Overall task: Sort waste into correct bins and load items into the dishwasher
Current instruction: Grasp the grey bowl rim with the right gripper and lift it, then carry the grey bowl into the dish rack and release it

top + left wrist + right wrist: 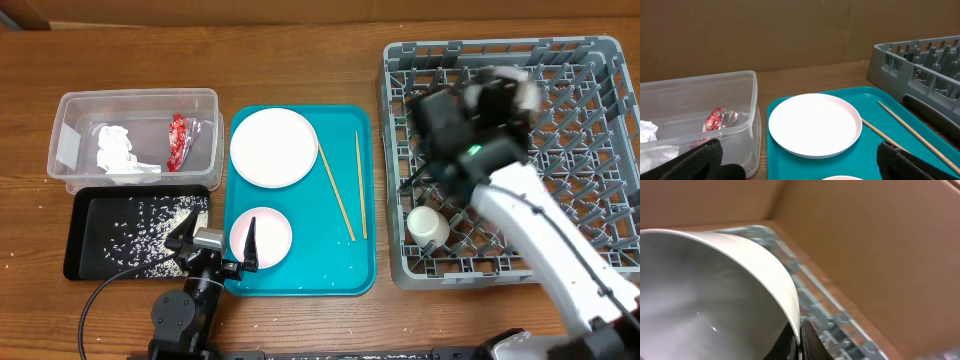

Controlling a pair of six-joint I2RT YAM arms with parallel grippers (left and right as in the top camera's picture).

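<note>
My right gripper (478,103) hangs over the grey dishwasher rack (600,60), shut on the rim of the light grey bowl (507,93). The right wrist view shows its fingers (800,341) pinching the bowl's edge (715,290). A white cup (428,224) lies in the rack's near left corner. My left gripper (216,241) is open and empty at the teal tray's near left edge, beside the small pink bowl (268,232). The pink-white plate (274,147) and two chopsticks (336,192) lie on the tray. The clear tub (70,150) holds the napkin (118,150) and red wrapper (179,141). Rice grains (140,232) lie in the black tray (85,262).
The teal tray (310,262) sits between the bins and the rack. In the left wrist view the open fingers (800,162) frame the plate (815,125), with the tub (745,125) to the left and the rack (920,65) to the right. A black cable (100,300) runs near the left arm's base.
</note>
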